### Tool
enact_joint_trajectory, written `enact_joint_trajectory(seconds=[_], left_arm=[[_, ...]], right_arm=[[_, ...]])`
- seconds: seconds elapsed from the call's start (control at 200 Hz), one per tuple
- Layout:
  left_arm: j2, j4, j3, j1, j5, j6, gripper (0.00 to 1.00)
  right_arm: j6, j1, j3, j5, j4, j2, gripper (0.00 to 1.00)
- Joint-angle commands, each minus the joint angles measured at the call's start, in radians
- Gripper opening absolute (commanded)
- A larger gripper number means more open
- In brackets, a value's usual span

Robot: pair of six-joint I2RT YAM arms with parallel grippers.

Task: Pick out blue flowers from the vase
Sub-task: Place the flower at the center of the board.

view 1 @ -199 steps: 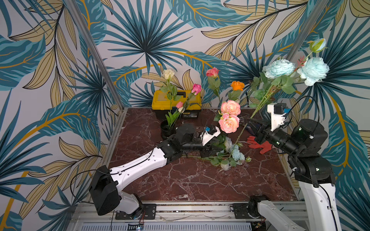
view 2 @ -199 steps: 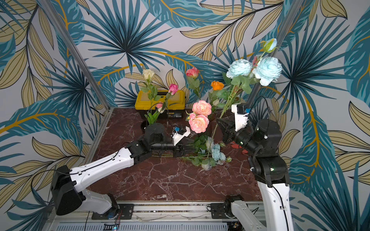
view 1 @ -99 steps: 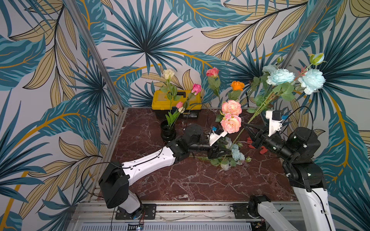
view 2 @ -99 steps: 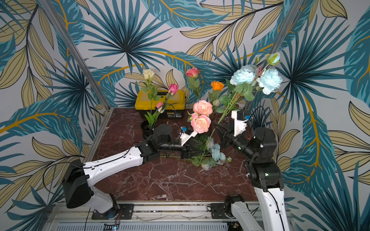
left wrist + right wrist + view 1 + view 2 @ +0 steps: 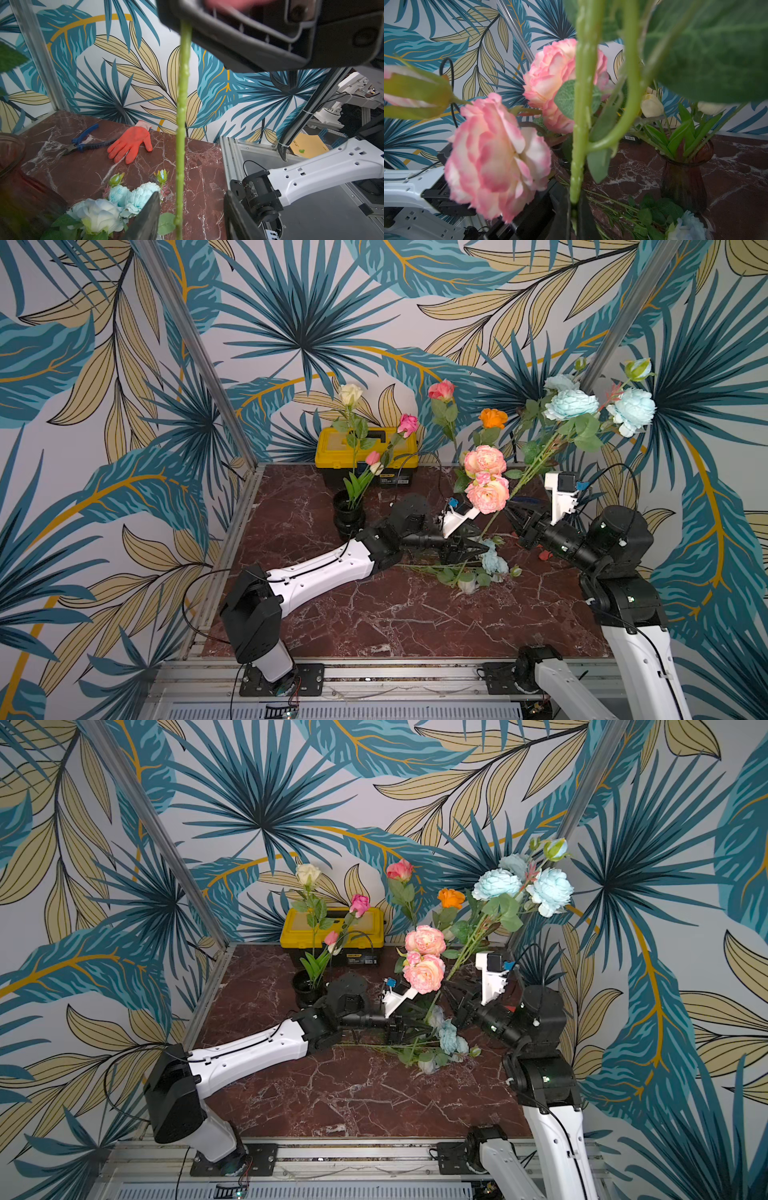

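Just right of the peach-pink peonies (image 5: 486, 481), the right tool (image 5: 510, 512) is clamped on the green stem (image 5: 181, 104) of a pale aqua-blue ruffled flower spray (image 5: 571, 404), blooms high above them. Below the peonies the left tool (image 5: 191, 199) holds its jaws apart around that stem, beside a second blue spray (image 5: 492, 562) lying on the red-brown marble worktop (image 5: 374, 614). It looks lifted clear; next, lay it there and let go.

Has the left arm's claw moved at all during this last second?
Yes. In both top views the left claw has slid away from the black vase, toward the blue flowers lying on the table.
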Motion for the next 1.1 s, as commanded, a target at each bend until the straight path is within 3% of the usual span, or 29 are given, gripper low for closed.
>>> enact_joint_trajectory(seconds=[0.0,0.31,0.461,0.801,1.011,1.096], left_arm=[[-0.009,0.030,0.032,0.001,-0.031,0.019,0.49],[-0.018,0.037,0.026,0.007,-0.024,0.006,0.42],[-0.015,0.050,0.024,0.007,-0.018,-0.011,0.30],[-0.014,0.051,0.023,0.008,-0.017,-0.019,0.18],[-0.015,0.051,0.023,0.007,-0.022,-0.019,0.02],[-0.023,0.051,0.016,0.008,-0.030,-0.016,0.00]], right_arm=[[0.022,0.005,-0.032,-0.031,0.033,-0.013,0.04],[0.046,0.013,-0.080,-0.039,0.047,-0.024,0.04],[0.052,0.018,-0.093,-0.039,0.057,-0.025,0.04],[0.054,0.026,-0.098,-0.045,0.063,-0.022,0.05],[0.041,0.028,-0.100,-0.039,0.050,-0.025,0.04],[0.040,0.027,-0.103,-0.031,0.052,-0.025,0.10]])
